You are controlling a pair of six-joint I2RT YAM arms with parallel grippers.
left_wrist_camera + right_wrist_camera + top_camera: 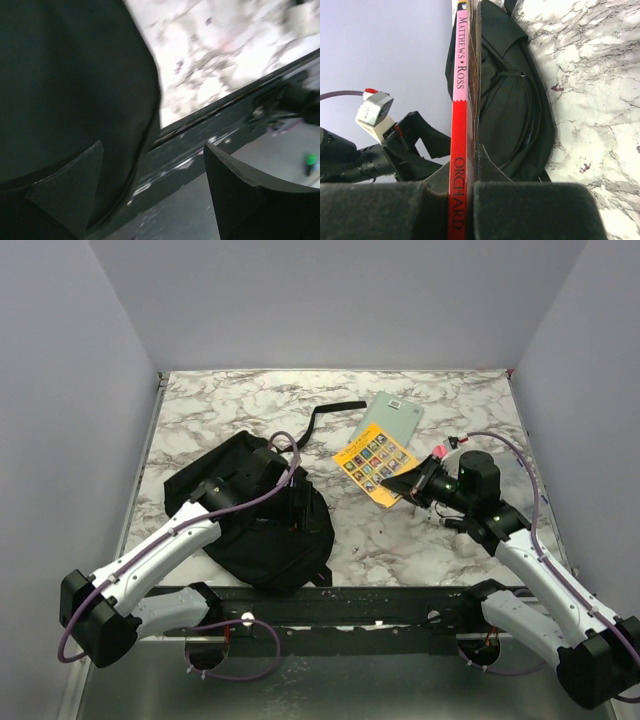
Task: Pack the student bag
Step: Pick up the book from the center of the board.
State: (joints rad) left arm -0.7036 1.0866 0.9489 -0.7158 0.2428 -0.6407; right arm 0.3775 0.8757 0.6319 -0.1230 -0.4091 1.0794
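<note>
From above, the bag (265, 520) lies slumped on the left-centre of the table (420, 540), with the left gripper (225, 490) over its top. To the right, the right gripper (412, 483) grips the near corner of the orange book (375, 462), which overlaps a green book (390, 422) behind it. In the left wrist view, the left gripper (150, 185) stands wide apart, one finger (70, 185) in front of the bag (65, 75). In the right wrist view, the right gripper (456, 185) is clamped on the orange book (458, 125), spine facing the camera, with the bag (510, 100) beyond it.
</note>
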